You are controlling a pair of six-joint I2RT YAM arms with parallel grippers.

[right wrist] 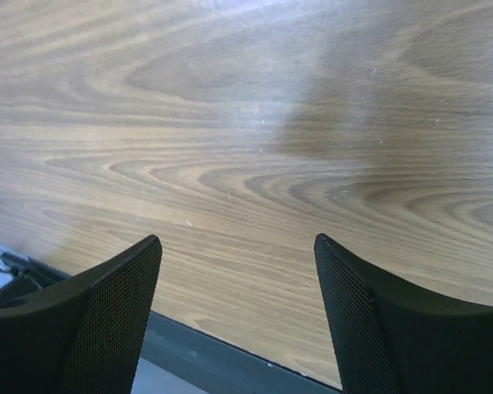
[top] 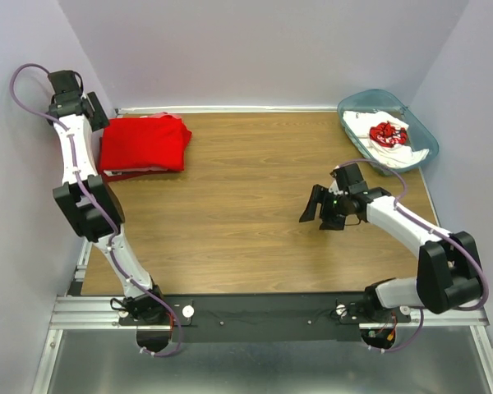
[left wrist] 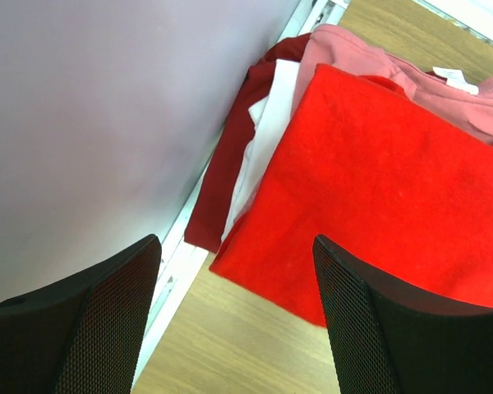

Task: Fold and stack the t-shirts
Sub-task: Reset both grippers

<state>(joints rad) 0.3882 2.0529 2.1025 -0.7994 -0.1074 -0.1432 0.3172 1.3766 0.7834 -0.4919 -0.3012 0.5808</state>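
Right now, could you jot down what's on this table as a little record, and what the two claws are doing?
Stack: folded t-shirts, far left corner, bright red shirt on top
Underneath: salmon-pink shirt, white layer, darker red shirt
Bin: teal bin, far right, holds white shirt with red print
Left gripper: open, empty, at the stack's left edge
Right gripper: open, empty, above bare table

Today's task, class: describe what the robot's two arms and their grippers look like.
The left arm and right arm have white links and bulky black joints. A lilac cable runs along each, looping free in places. The left gripper and right gripper each end in two broad black fingers with a fine mesh texture.
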